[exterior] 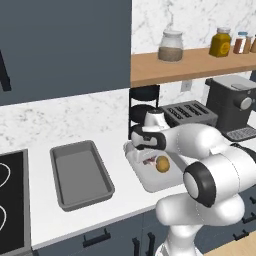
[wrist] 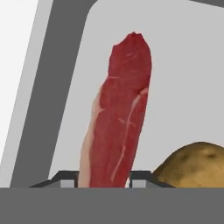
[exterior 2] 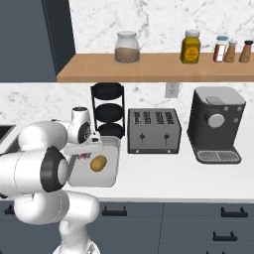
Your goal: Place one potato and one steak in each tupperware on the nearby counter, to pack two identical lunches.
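Reaching down over the right-hand shallow grey rectangular tupperware tray [exterior: 150, 182], the two-finger gripper [wrist: 104, 179] has its dark fingertips [wrist: 65, 178] on either side of the near end of a thin red steak strip with pale pink streaks [wrist: 118, 118]. The tips stand just beside the meat; whether they pinch it or have let go cannot be told. In the hand view the steak stretches away from the fingers across the pale grey floor of the tray, toward a rounded corner of its darker rim. A small oval yellow-brown potato [wrist: 192, 164] sits just beside the steak's near end, close to one fingertip. From the left base view the same potato [exterior: 162, 164] lies inside the tray near its middle, with a sliver of red steak [exterior: 149, 161] showing next to it beneath the hand.

A second grey tupperware tray [exterior: 80, 172] rests further left on the long white counter [exterior: 40, 210], well apart from the first, with a black stovetop [exterior: 11, 200] at the counter's left end. Toward the counter's back edge stand a black tiered rack [exterior 2: 108, 111], a grey four-slot toaster [exterior 2: 154, 130] and a dark coffee machine [exterior 2: 217, 121]. Glass jars [exterior 2: 127, 47] line the wooden wall shelf [exterior 2: 149, 73] above.
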